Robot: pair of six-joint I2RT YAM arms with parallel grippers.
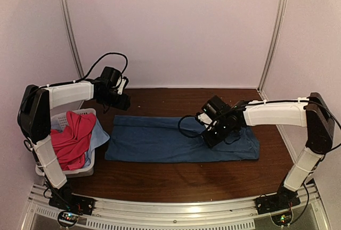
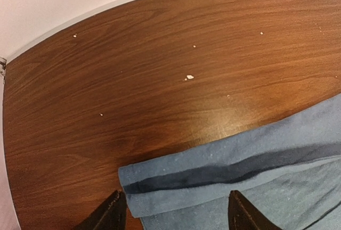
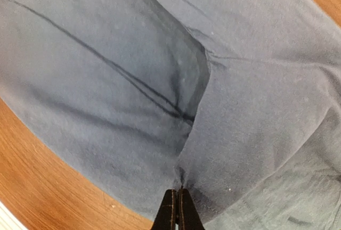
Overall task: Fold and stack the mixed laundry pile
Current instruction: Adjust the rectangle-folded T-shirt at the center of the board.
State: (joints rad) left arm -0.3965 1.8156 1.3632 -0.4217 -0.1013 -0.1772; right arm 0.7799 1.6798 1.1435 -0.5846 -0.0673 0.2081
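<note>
Looks like soft, matt knit cloth on the dark blue T-shirt (image 1: pixel 160 139), finely fuzzy, with stitched hems and faint pale lint. Same soft matt cloth in the magenta-pink shirt (image 1: pixel 72 139) and the light-blue cloth (image 1: pixel 100 134), both crumpled. Hard white plastic for the slotted basket (image 1: pixel 69 116), smooth and faintly glossy. Dark brown wood grain on the tabletop (image 2: pixel 133 70), smooth with a soft sheen under the light, dotted with pale crumbs. Matt black hard plastic on the left gripper (image 2: pixel 178 211) and the right gripper (image 3: pixel 177 211). White, slightly shiny arm covers (image 1: pixel 69 94). Brushed pale metal along the near rail (image 1: pixel 176 208). Flat matt walls (image 1: pixel 176 27).
</note>
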